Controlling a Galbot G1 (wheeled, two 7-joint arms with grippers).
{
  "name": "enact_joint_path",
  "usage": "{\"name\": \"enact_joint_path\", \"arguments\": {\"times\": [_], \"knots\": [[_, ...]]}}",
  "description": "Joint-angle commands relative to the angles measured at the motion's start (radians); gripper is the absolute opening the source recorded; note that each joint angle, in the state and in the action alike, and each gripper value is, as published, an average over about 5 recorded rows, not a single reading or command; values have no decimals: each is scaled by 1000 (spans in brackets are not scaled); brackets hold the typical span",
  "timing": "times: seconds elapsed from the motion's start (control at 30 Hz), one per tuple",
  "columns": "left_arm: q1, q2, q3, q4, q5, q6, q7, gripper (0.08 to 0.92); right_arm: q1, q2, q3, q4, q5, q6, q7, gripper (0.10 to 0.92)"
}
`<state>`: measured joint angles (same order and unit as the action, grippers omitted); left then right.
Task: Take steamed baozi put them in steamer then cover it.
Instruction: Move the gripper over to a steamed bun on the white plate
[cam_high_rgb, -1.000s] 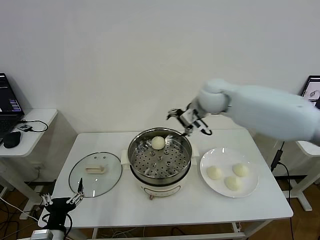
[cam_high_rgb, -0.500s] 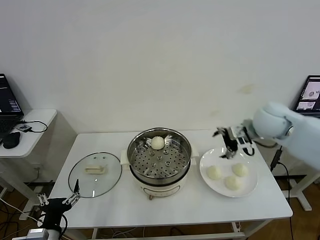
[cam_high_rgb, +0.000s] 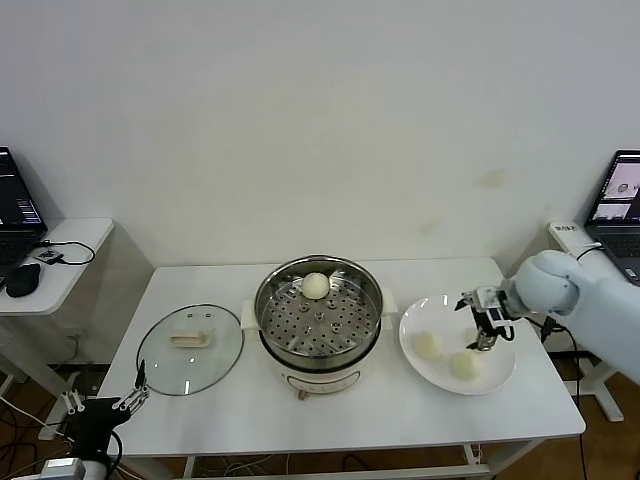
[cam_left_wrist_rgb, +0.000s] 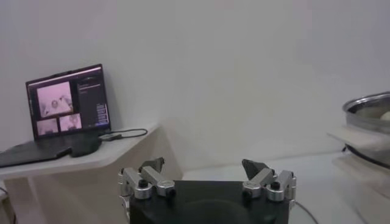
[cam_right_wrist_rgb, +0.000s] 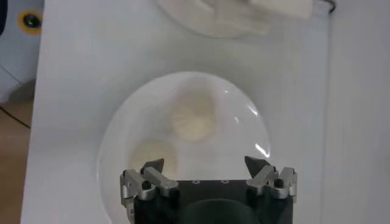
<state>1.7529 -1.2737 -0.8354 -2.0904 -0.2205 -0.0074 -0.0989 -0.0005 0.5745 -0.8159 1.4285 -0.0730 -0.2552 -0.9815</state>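
Note:
The steamer (cam_high_rgb: 318, 322) stands mid-table with one baozi (cam_high_rgb: 316, 286) on the far side of its perforated tray. On the white plate (cam_high_rgb: 440, 312) to its right lie two baozi in plain sight (cam_high_rgb: 429, 344) (cam_high_rgb: 466, 364); a third is mostly hidden under my right gripper (cam_high_rgb: 484, 328). That gripper is open and empty, low over the plate's right part. In the right wrist view it (cam_right_wrist_rgb: 205, 163) hangs over the plate (cam_right_wrist_rgb: 244, 134) with two baozi (cam_right_wrist_rgb: 192, 115) (cam_right_wrist_rgb: 152, 155) ahead of it. The glass cover (cam_high_rgb: 190, 347) lies flat left of the steamer. My left gripper (cam_high_rgb: 100, 405) is parked, open, off the table's front left corner.
A side desk with a laptop (cam_high_rgb: 15, 205) and a mouse stands at the far left; it also shows in the left wrist view (cam_left_wrist_rgb: 67, 100). A second laptop (cam_high_rgb: 620, 195) is at the far right. The steamer's rim (cam_left_wrist_rgb: 372, 112) shows in the left wrist view.
My right arm has swung from over the steamer's back rim to the right and down over the plate, gripper open throughout. My left gripper has moved slightly leftwards.

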Motion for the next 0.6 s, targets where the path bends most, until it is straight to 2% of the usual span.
{"name": "enact_joint_path", "arguments": {"times": [0.03, 0.6], "knots": [[1, 2, -13, 3, -1, 1, 0, 823, -70, 142, 39, -146, -34, 11, -8, 823], [-3, -4, -16, 8, -1, 0, 1, 823, -80, 243, 34, -249, -69, 39, -18, 823]]}}
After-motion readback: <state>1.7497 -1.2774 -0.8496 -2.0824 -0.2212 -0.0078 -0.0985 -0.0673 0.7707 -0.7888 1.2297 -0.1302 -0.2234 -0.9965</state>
